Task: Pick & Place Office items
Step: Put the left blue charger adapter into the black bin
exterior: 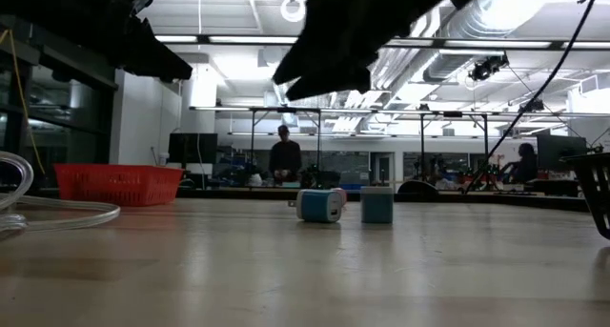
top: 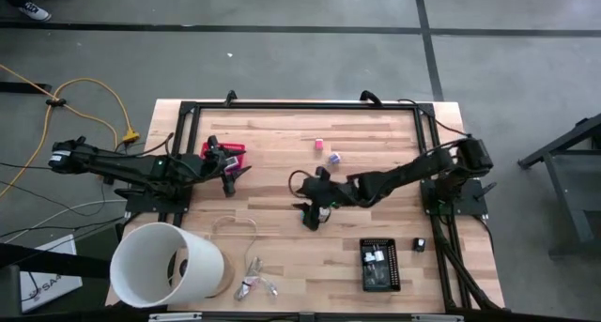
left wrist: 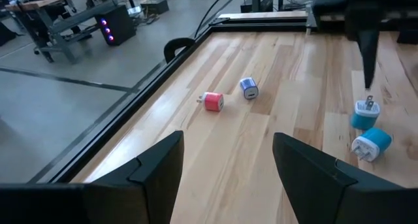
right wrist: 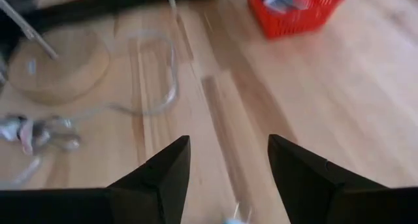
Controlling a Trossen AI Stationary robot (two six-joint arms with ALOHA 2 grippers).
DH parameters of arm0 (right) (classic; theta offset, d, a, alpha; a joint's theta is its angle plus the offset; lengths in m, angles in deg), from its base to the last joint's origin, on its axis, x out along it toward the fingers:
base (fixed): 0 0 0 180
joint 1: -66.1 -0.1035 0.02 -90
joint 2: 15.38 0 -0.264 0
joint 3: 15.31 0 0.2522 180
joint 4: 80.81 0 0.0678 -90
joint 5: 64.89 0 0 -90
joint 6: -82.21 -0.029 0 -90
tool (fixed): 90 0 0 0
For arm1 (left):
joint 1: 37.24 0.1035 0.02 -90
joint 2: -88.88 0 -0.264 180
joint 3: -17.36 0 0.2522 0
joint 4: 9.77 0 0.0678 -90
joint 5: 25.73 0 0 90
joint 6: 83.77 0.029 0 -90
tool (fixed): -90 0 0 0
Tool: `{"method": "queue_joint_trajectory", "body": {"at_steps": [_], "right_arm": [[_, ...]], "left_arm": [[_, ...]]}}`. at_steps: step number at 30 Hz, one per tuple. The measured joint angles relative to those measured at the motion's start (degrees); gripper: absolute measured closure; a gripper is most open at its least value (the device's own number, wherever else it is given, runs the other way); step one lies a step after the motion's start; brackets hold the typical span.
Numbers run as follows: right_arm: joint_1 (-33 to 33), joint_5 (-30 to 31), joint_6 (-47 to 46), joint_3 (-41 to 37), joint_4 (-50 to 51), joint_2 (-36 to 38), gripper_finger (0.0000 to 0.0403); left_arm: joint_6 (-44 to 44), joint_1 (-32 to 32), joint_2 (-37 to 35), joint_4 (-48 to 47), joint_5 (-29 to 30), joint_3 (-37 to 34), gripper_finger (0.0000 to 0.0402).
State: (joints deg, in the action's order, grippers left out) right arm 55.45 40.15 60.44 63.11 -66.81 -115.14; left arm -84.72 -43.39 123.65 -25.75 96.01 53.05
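Note:
Two teal plug blocks (left wrist: 366, 114) (left wrist: 372, 143) lie on the wood mid-table; the low view shows them side by side (exterior: 319, 205) (exterior: 376, 205). My right gripper (top: 310, 214) hangs open just above them, one dark fingertip (left wrist: 369, 64) over the nearer block's prongs, touching nothing. Its own view shows open fingers (right wrist: 228, 145). A pink block (top: 318, 144) and a blue-purple block (top: 333, 158) lie farther back. My left gripper (top: 235, 178) waits open at the table's left, beside the red basket (top: 223, 153).
A big white tub (top: 169, 266) lies at the near left corner. A pale wire loop (top: 239, 228) and a silvery clump (top: 255, 286) lie near it. A black tray (top: 379, 264) with small pieces and a small black piece (top: 420, 245) sit near right. A black frame (top: 282, 106) borders the table.

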Motion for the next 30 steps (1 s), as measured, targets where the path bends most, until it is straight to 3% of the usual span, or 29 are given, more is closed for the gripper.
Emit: {"method": "queue_joint_trajectory", "body": {"at_steps": [6,12,18,30], "right_arm": [[-0.1,-2.7,-7.2,16.8,23.5,-7.7,0.0211],[2.4,-12.2,-11.8,27.8,36.7,-15.3,0.0211],[4.5,-19.0,-17.4,28.9,41.5,-19.1,0.0211],[3.9,-13.4,-19.2,28.9,46.4,-19.4,0.0211]], "left_arm": [[0.0,0.0,0.0,0.2,0.0,0.0,0.0175],[0.0,0.0,0.0,0.2,0.0,0.0,0.0175],[0.0,0.0,0.0,0.2,0.0,0.0,0.0175],[0.0,0.0,0.0,0.2,0.0,0.0,0.0175]]}}
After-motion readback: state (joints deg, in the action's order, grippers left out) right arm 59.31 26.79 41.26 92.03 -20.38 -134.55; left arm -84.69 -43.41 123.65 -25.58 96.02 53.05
